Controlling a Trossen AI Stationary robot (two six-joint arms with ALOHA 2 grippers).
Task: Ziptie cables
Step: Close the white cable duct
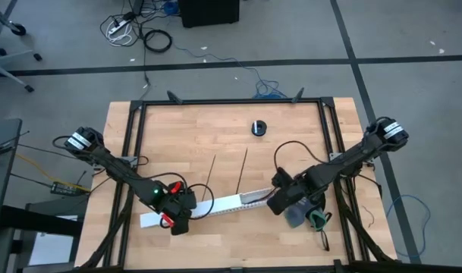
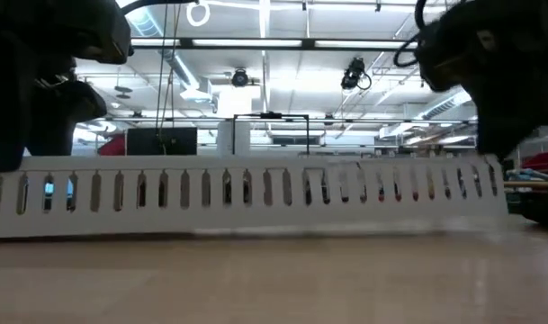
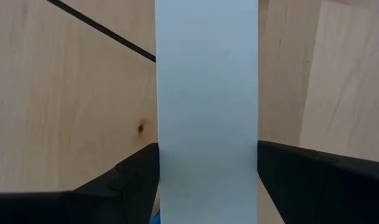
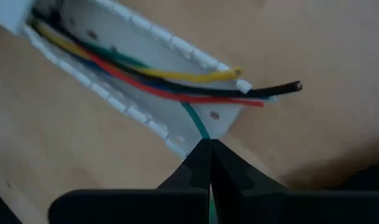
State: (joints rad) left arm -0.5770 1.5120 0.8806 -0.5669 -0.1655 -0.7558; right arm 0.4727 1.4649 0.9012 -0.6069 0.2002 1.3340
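The cables (image 4: 170, 84) lie inside the white channel (image 1: 231, 202) near the worktop's front edge. The left end effector (image 3: 208, 180) grips the channel; the right end effector (image 4: 209, 163) is closed on a green wire (image 4: 195, 121). The zipties (image 1: 242, 171) lie untouched mid-worktop. Judged step: clearing wires from the channel; bundling comes next.

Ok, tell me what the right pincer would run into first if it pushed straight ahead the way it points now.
The right pincer, shut on a green wire, points at the open end of the white slotted channel. It would likely meet that end first, then the coloured cables lying inside, though depth is hard to judge.
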